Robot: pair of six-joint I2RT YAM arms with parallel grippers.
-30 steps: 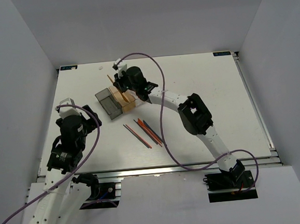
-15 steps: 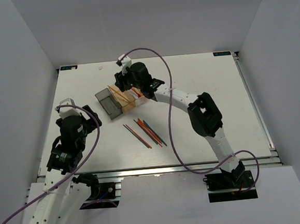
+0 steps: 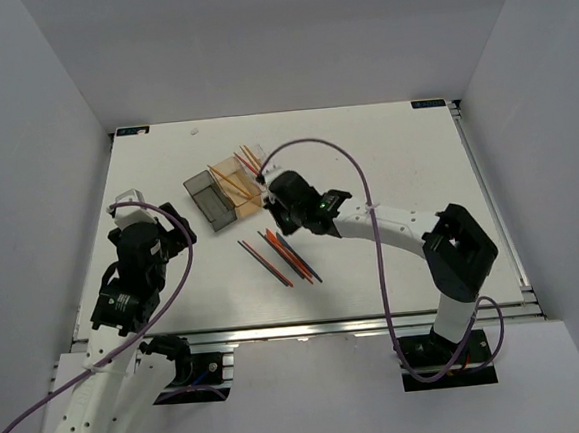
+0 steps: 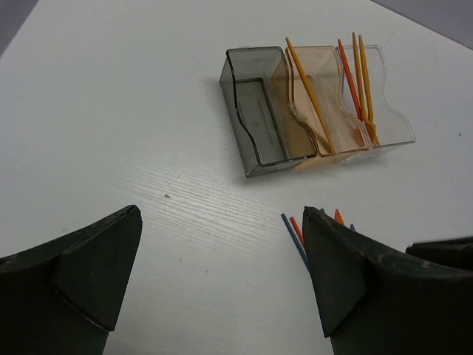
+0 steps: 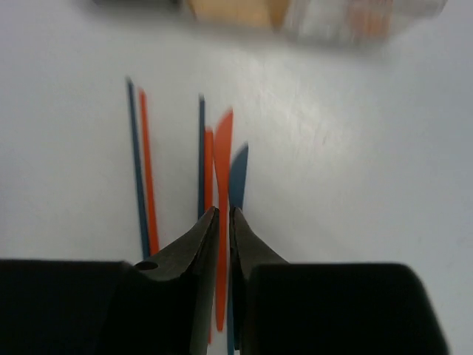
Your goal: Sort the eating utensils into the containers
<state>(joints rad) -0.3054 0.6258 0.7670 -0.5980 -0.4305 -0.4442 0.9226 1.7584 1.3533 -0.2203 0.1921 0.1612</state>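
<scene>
The three joined containers stand at the back: smoky grey (image 3: 210, 197), amber (image 3: 233, 184) and clear (image 3: 251, 165). One orange utensil (image 4: 310, 96) leans in the amber bin (image 4: 325, 111). A red and two orange utensils (image 4: 361, 81) lean in the clear bin (image 4: 388, 111). The grey bin (image 4: 259, 111) holds nothing. Several loose utensils (image 3: 278, 256), orange and blue, lie on the table. My right gripper (image 3: 278, 217) hovers low over them, its jaws (image 5: 223, 212) nearly together with nothing between. My left gripper (image 3: 134, 211) is open and empty (image 4: 222, 214) above bare table, left of the bins.
The white table (image 3: 396, 168) is walled by grey panels at the back and sides. The right arm's purple cable (image 3: 351, 171) loops over the table's middle. A metal rail (image 3: 308, 325) runs along the near edge.
My right gripper left an orange utensil in the amber bin and has drawn back from the bins toward the loose utensils. The left arm has not moved.
</scene>
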